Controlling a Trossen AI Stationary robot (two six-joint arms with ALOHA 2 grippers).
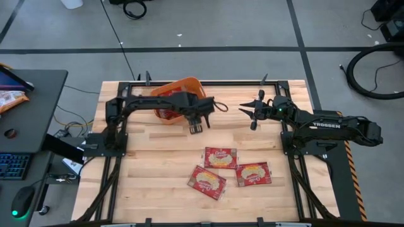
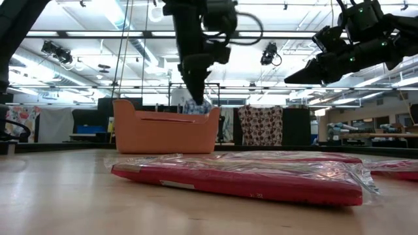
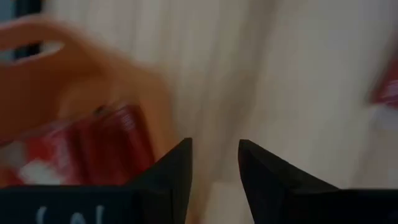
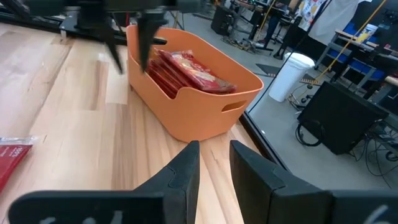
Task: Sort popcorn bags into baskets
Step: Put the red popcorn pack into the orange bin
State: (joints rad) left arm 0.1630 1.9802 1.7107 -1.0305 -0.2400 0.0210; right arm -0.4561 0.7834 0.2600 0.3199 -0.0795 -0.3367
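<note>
Popcorn bags (image 1: pixel 221 157) well apart from left tool (image 1: pixel 196 127), narrowly parted, empty, beside orange basket (image 1: pixel 189 84).

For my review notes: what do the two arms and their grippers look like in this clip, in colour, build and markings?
Both arms are dark, nearly black, jointed links on black frame mounts. The right arm carries white TROSSEN lettering on its forearm. The left gripper and right gripper each have two flat, tapered black fingers. A black cable loops beside the left wrist. Small green lights glow near the right wrist.
</note>
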